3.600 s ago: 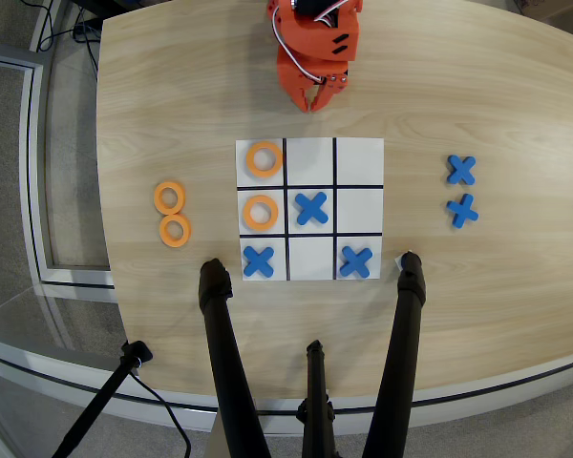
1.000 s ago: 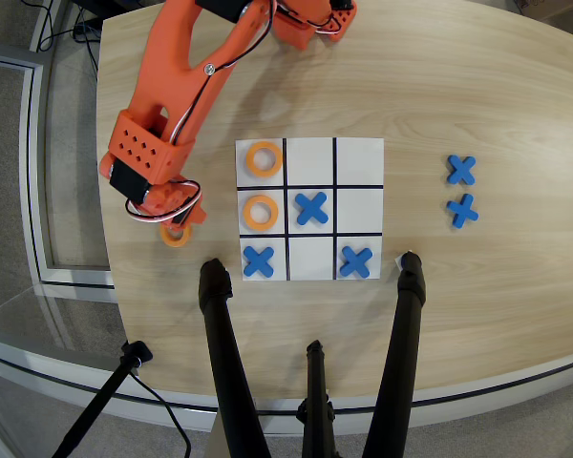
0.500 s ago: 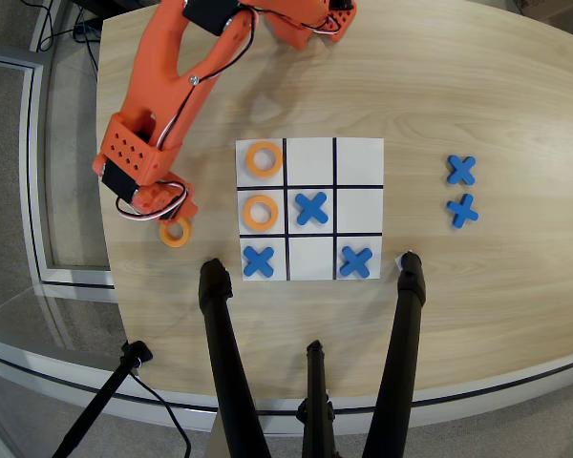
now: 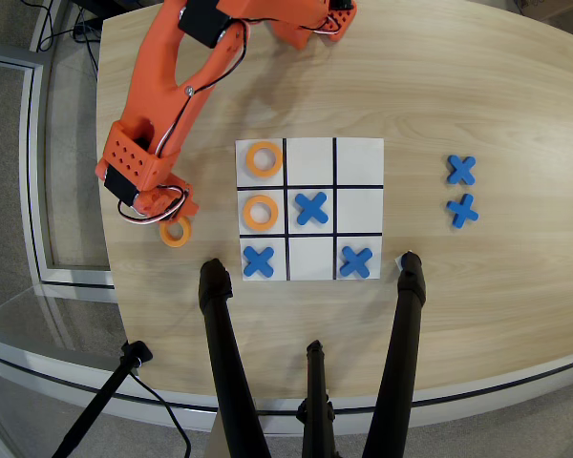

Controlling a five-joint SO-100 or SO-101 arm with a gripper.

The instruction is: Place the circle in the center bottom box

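Observation:
An orange ring [image 4: 176, 232] lies on the wooden table left of the grid sheet [image 4: 359, 158]. My gripper [image 4: 166, 212] points down right over the ring's upper edge and hides part of it. I cannot tell whether the jaws are closed on it. Two more orange rings lie in the grid's left column, one in the top cell [image 4: 264, 158] and one in the middle cell [image 4: 260, 212]. The middle cell of the row nearest the arm's base [image 4: 310, 159], at the top in this overhead view, is white and empty.
Blue X pieces lie in the central cell [image 4: 311, 208], the lower left cell [image 4: 258, 260] and the lower right cell [image 4: 355, 260]. Two more X pieces [image 4: 461, 171] lie on the table at the right. Black tripod legs [image 4: 220, 353] reach in from below.

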